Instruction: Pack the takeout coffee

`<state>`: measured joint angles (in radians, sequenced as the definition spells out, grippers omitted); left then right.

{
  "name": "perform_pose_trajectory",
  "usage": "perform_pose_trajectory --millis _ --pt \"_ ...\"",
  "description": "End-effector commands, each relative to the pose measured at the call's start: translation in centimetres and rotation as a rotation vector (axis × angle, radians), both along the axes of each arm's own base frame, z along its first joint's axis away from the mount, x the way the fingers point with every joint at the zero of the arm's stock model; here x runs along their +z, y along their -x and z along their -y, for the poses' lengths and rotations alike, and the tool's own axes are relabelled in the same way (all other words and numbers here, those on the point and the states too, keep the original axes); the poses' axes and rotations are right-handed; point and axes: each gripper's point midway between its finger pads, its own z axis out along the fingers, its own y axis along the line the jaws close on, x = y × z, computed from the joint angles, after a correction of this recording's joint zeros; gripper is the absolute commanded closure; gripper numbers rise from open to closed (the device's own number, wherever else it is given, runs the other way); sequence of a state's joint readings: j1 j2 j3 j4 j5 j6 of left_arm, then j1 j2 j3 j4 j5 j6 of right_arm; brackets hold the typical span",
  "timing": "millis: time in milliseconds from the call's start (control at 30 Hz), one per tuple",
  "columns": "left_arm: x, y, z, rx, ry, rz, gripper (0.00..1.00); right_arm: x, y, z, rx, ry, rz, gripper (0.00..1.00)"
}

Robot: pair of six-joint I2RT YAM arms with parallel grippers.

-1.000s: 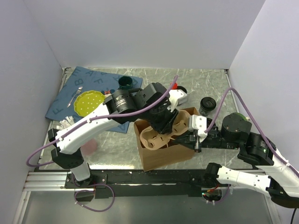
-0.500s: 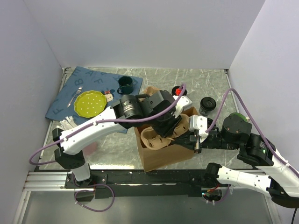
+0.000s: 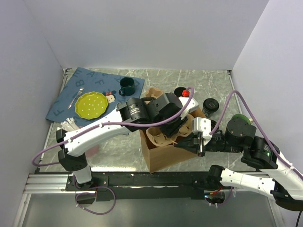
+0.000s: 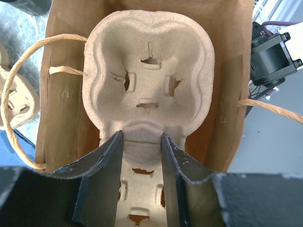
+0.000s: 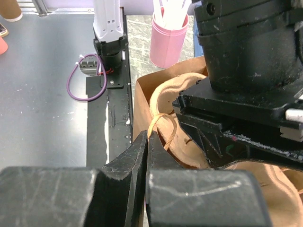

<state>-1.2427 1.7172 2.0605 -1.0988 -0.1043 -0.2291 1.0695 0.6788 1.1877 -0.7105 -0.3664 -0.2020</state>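
1. Clearly upright, the one takeout coffee (image 3: 210, 105) stands on the surface (image 3: 208, 80), lid up and long axis vertical. It is outside the paper bag (image 3: 163, 158), near the bag's far right corner but apart from it.
2. One brown bag stands open, and one pulp cup carrier (image 4: 147, 61) lies in it. Two of its wells show in the left wrist view.
3. The left tool (image 4: 142, 137) is clamped on the carrier's middle ridge, one finger on each side.
4. The right tool (image 5: 146, 139) has its fingers together at the bag's front rim, closed on a twine handle (image 5: 161, 124). Whether paper is pinched between them I cannot tell.
5. A second pulp piece (image 3: 152, 92) lies behind the bag.
6. One green mug (image 3: 126, 86) and one yellow plate (image 3: 91, 104) sit on a blue mat (image 3: 90, 80).
7. One pink cup (image 5: 169, 38) holds straws.
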Motion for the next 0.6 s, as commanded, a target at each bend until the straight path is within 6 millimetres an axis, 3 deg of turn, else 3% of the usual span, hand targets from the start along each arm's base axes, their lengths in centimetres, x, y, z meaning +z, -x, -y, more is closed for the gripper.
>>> perform_pose_trajectory --millis 0,200,567 --pt "2.3 -1.1 0.2 0.006 0.028 0.087 0.78 0.6 0.7 -0.3 0.032 -0.041 0.003 1.00" --pt "3.4 -1.5 0.2 0.012 0.042 0.118 0.77 0.0 1.0 0.0 0.040 -0.036 0.002 1.00" --pt "1.5 -1.6 0.0 0.012 -0.008 0.111 0.77 -0.2 1.2 0.5 0.042 -0.039 0.002 1.00"
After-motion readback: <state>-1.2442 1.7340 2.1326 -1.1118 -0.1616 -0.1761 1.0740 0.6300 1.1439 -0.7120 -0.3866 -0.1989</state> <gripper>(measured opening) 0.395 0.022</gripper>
